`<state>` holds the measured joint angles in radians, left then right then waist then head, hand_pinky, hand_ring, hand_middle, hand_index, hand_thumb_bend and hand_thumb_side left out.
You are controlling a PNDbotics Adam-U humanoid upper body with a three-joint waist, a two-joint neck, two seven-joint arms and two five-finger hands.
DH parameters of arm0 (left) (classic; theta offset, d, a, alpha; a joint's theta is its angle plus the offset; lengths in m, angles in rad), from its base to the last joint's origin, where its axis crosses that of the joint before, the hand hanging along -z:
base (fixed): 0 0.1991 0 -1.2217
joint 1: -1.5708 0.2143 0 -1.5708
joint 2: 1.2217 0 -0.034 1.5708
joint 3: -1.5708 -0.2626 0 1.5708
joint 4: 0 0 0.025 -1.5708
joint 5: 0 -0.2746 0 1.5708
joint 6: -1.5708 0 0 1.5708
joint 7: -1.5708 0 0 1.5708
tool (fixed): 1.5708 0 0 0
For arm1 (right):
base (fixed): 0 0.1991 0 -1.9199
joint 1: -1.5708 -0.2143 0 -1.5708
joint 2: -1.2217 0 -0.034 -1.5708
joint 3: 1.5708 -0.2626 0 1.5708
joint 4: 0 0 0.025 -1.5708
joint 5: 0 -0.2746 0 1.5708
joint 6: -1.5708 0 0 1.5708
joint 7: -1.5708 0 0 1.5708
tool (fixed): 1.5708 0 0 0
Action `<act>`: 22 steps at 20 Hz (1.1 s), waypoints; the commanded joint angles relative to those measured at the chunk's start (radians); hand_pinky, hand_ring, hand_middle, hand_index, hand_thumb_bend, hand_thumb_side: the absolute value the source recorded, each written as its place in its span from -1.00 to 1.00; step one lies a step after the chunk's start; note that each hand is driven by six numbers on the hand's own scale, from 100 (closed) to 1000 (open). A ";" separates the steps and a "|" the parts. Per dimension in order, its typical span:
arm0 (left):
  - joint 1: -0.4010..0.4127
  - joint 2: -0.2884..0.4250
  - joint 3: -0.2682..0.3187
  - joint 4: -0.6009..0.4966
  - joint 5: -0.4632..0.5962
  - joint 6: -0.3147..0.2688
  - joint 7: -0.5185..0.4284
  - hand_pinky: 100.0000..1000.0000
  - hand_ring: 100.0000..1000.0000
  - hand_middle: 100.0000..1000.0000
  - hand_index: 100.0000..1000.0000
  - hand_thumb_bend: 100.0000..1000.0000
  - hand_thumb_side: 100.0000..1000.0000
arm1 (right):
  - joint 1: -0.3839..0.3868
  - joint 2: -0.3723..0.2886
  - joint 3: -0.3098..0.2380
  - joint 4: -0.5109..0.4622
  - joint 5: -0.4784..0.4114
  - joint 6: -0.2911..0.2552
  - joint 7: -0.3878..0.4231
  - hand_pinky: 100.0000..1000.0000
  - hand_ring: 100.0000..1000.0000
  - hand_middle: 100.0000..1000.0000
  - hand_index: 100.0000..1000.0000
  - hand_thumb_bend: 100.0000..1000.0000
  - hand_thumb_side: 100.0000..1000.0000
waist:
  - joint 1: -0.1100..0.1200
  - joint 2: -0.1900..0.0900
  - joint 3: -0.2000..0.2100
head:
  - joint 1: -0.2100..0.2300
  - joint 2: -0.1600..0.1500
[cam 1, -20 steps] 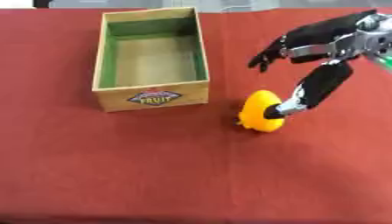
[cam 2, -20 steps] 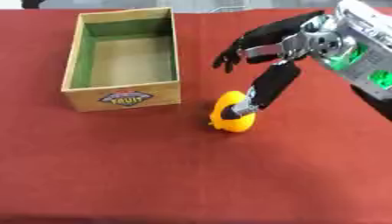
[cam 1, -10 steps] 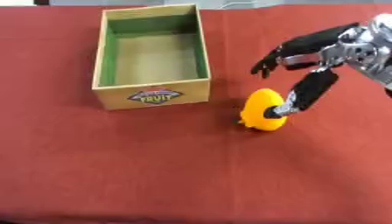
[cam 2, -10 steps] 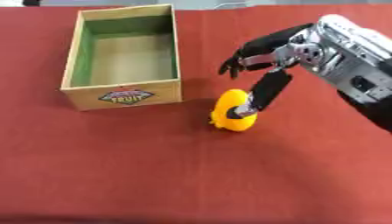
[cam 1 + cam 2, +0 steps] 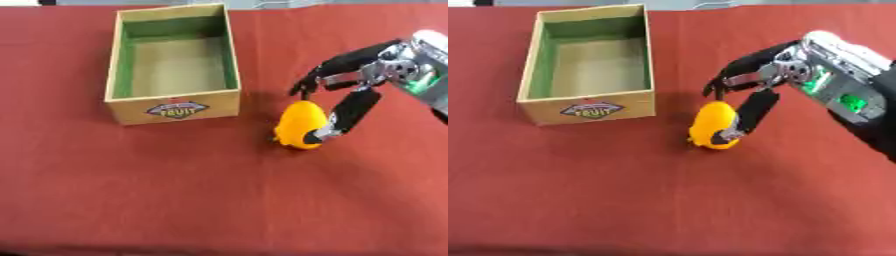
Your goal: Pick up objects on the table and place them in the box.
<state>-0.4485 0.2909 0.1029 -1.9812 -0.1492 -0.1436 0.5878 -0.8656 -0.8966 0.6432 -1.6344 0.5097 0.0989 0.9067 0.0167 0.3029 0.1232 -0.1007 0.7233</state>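
Note:
An orange-yellow fruit (image 5: 297, 131) lies on the red tablecloth, just right of the box's front corner. My right hand (image 5: 383, 69) comes in from the right and hovers around it. Its thumb (image 5: 343, 116) rests against the fruit's right side, while the fingers (image 5: 741, 67) stretch out above and behind the fruit's top, spread and not closed on it. The cardboard box (image 5: 175, 107), green inside with a "fruit" label on its front wall, stands at the upper left with nothing in it. My left hand shows in neither view.
The red tablecloth (image 5: 175, 200) stretches bare toward the front and the left. My right forearm (image 5: 859, 107), silver and black with green lights, fills the right edge.
My right hand's fingers have come down closer to the top of the fruit, the thumb staying at its right side. The fruit and the box have not moved.

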 commanded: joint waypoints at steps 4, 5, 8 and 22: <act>-0.013 0.017 0.005 -0.019 0.001 -0.003 -0.008 0.05 0.11 0.22 0.54 -1.00 0.75 | -0.014 -0.001 0.007 0.047 0.065 -0.028 0.000 0.62 0.69 0.35 1.00 -0.69 -0.07 | -0.001 -0.015 0.001 | -0.006 -0.011; -0.013 0.017 0.006 -0.019 0.001 -0.004 -0.009 0.05 0.11 0.22 0.54 -1.00 0.75 | -0.014 0.003 0.009 0.054 0.078 -0.035 0.000 0.62 0.68 0.33 1.00 -0.78 -0.16 | 0.000 -0.015 0.001 | -0.006 -0.011; -0.013 0.017 0.006 -0.019 0.001 -0.004 -0.010 0.05 0.11 0.22 0.54 -1.00 0.75 | -0.013 0.011 0.015 0.075 0.107 -0.048 0.000 0.62 0.68 0.34 1.00 -0.78 -0.12 | 0.000 -0.015 0.001 | -0.007 -0.012; -0.011 0.017 0.007 -0.019 0.001 -0.004 -0.010 0.05 0.11 0.22 0.53 -1.00 0.75 | -0.043 0.027 -0.001 0.026 0.085 -0.020 -0.057 0.48 0.53 -0.11 0.40 -0.76 -0.20 | -0.001 -0.019 -0.003 | -0.007 -0.007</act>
<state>-0.4488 0.2904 0.1030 -1.9812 -0.1492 -0.1477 0.5797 -0.8877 -0.8479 0.6652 -1.5817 0.5998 0.0703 0.8653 0.0163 0.3036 0.1216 -0.1083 0.7222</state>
